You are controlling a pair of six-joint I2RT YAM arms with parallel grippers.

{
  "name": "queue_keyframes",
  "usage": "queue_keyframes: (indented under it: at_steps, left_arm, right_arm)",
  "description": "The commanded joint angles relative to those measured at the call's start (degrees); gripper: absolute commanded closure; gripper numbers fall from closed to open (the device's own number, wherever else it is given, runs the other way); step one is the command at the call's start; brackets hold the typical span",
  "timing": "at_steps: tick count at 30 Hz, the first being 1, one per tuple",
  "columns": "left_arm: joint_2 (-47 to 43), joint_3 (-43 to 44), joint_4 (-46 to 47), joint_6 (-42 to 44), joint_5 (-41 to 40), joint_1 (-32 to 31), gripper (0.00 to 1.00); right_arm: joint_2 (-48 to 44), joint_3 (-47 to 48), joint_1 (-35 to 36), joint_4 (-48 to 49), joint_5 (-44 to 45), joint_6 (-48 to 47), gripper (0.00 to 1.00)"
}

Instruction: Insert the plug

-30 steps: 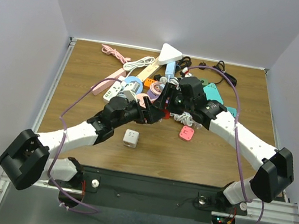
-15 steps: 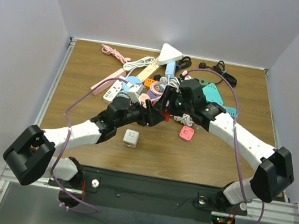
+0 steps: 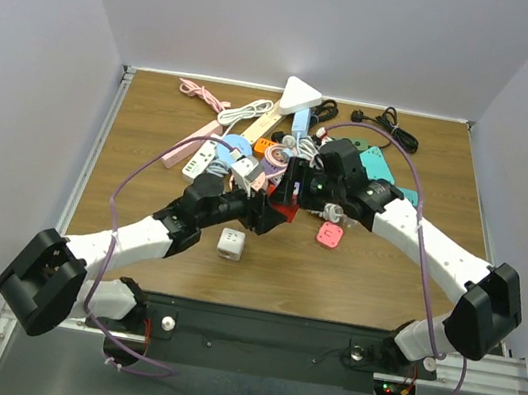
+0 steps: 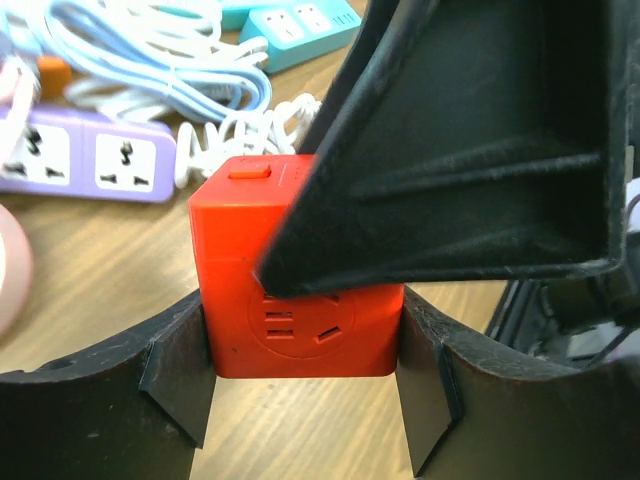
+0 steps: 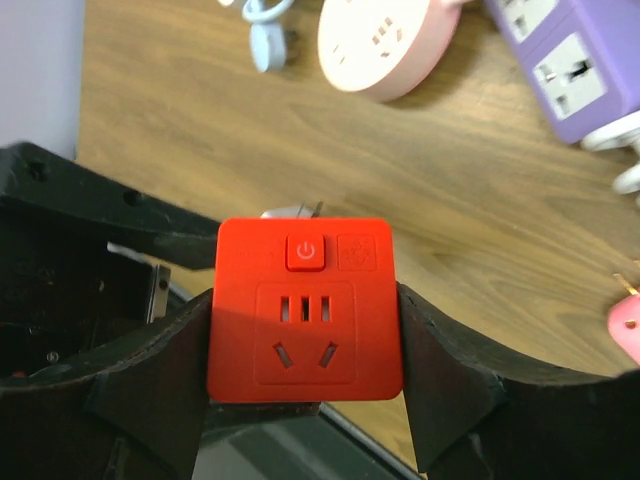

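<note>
A red cube socket (image 3: 281, 211) with a power button and socket faces is held above the table between both arms. My left gripper (image 3: 263, 217) is shut on it; in the left wrist view the cube (image 4: 300, 300) fills the gap of the left gripper (image 4: 303, 345). My right gripper (image 3: 295, 193) is also shut on it from the far side; in the right wrist view the cube (image 5: 305, 310) sits in the right gripper (image 5: 305, 335). A white piece with metal prongs (image 5: 295, 211) peeks from behind the cube. No cord plug shows in either gripper.
A pile of power strips and cables lies at the back middle: a purple strip (image 4: 90, 160), a pink round socket (image 5: 385, 40), a teal strip (image 3: 376, 164), a white triangle (image 3: 301, 94), black cable (image 3: 390, 125). A white cube adapter (image 3: 230, 244) and a pink plug (image 3: 329, 234) lie nearer.
The two grippers and the red cube have shifted slightly toward the near edge. The left forearm has swung and lowered with them.
</note>
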Motion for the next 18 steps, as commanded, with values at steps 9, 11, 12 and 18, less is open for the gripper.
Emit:
queue_keyframes:
  at_steps: [9,11,12,18]
  left_arm:
    - [-4.3,2.0,-0.1,11.2,4.4,-0.2,1.0]
    - [-3.8,2.4,-1.2,11.9,5.0,-0.6,1.0]
    - [-3.7,2.5,-1.5,12.1,5.1,-0.9,1.0]
    - [-4.1,2.5,-2.6,12.5,4.2,-2.2,1.0]
  right_arm:
    - [3.1,4.1,-1.5,-5.3,-14.5,-5.7,0.22]
    - [3.2,4.9,-1.6,-5.3,-14.3,-5.7,0.22]
    - [3.2,5.1,-1.6,-5.3,-14.3,-5.7,0.22]
    - [2.7,6.1,-3.9,-5.3,-14.4,-5.9,0.22]
